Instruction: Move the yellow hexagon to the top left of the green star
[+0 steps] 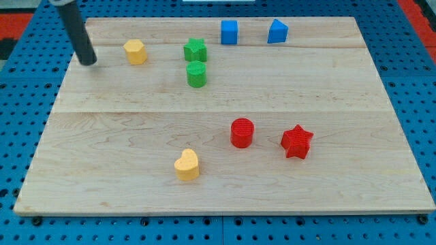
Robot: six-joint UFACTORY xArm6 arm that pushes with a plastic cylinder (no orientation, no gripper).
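The yellow hexagon (135, 51) lies on the wooden board (327, 88) near the view's top left. The green star (195, 49) lies to its right, a small gap apart. My tip (88, 62) rests on the board to the left of the yellow hexagon, a short gap away and a little lower in the view, not touching it.
A green cylinder (197, 73) sits just below the green star. A blue cube (229, 31) and another blue block (277, 31) lie at the top. A red cylinder (242, 133), a red star (296, 141) and a yellow heart (187, 165) lie lower down.
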